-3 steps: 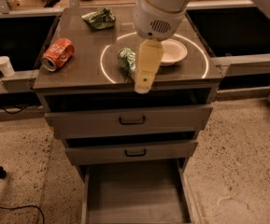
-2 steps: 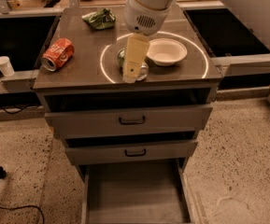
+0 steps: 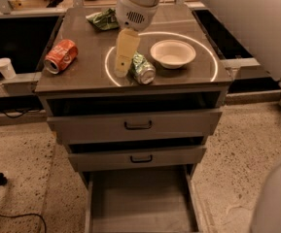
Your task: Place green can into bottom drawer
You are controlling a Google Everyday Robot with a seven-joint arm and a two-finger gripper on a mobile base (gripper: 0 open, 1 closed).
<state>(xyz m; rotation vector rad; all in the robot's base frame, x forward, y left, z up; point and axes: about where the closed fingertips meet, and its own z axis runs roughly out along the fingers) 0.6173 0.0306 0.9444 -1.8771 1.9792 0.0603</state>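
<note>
The green can (image 3: 143,69) lies on its side on the cabinet top (image 3: 81,76), its silver end facing the front, just left of the white bowl (image 3: 172,53). My gripper (image 3: 123,68) hangs down from the white arm and its beige tip hovers to the can's left, well above the cabinet top. The bottom drawer (image 3: 140,203) is pulled out below, a grey flat tray with nothing in it that I can see.
An orange-red soda can (image 3: 61,56) lies at the left of the top. A wrinkly green foil bag (image 3: 102,19) lies at the back. Two upper drawers with black handles (image 3: 138,125) stand slightly ajar. A white cup (image 3: 4,67) stands on the left ledge.
My gripper has moved left across the top, from over the can to its left side. The green can now shows beside it.
</note>
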